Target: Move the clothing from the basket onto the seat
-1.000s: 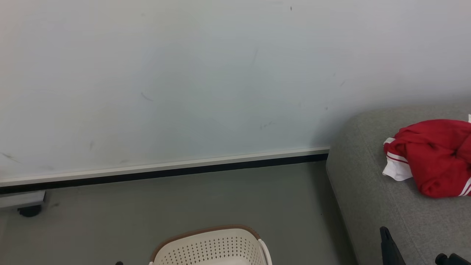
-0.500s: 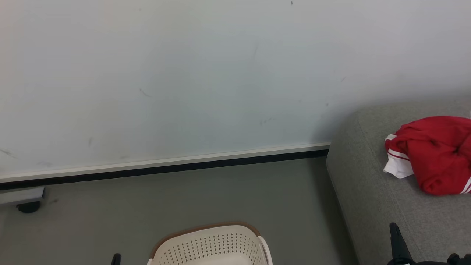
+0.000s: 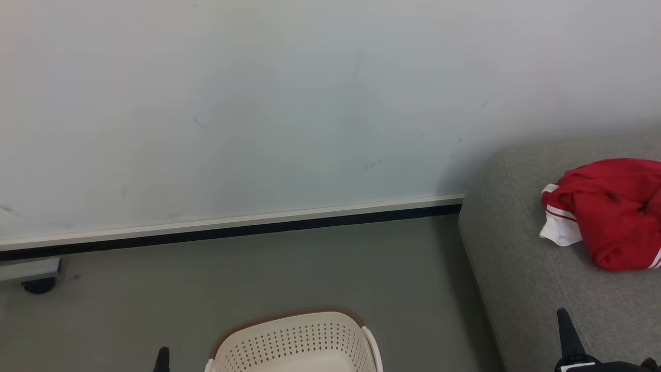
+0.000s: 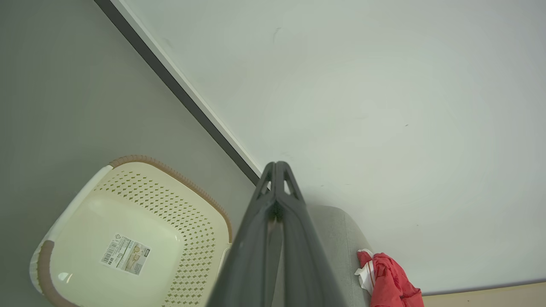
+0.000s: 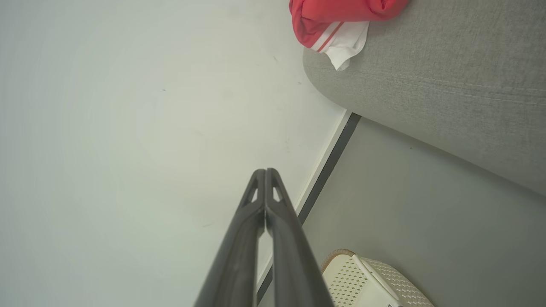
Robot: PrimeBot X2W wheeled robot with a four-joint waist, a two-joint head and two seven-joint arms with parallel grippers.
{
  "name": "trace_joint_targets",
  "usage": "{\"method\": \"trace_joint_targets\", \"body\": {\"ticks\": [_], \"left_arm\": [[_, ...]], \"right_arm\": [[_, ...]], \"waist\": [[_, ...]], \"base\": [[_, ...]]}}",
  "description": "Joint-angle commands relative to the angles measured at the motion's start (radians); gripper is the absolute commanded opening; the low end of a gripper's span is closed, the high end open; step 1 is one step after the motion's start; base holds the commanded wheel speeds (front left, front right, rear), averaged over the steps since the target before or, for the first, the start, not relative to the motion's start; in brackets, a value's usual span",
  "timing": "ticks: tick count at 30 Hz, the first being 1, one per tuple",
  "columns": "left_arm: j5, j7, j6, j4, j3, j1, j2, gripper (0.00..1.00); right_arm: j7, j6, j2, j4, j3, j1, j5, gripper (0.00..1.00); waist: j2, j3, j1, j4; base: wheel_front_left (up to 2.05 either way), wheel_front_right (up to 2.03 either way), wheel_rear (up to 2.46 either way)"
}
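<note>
one clothing heap on one seat, one basket, two closed grippers

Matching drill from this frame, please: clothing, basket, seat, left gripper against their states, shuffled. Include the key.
Things:
1. clothing
2. basket
3. seat
4. left gripper

States:
a. shut, nothing held
b. on the floor, no garment seen inside
c. crumpled, red with white trim
d. grey, with the red garments lying on it

Pairs: 1-c, 2-b, 3-d, 4-a.
</note>
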Motion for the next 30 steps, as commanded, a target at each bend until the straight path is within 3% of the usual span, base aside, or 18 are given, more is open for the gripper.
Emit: {"method": "trace_joint_targets", "body": {"ticks": [1, 30], "left_arm": [[-0.036, 0.008, -0.008, 0.002, 0.009, -0.029, 0.001, 0.00], [-0.296, 0.071, -0.048, 0.069, 0.037, -0.105, -0.013, 0.00]], "right_arm": [[0.010, 0.000, 0.004, -0.003, -0.014, -0.026, 0.034, 0.00], [0.090, 0.000, 0.031, 0.021, -0.116, -0.062, 0.272, 0.00]], "waist": [[-0.0001, 0.003, -0.0001, 0.000], [-0.0001, 0.036, -0.0001, -0.001]], "base": [[0.00, 0.00, 0.00], [0.00, 0.00, 0.00]]}}
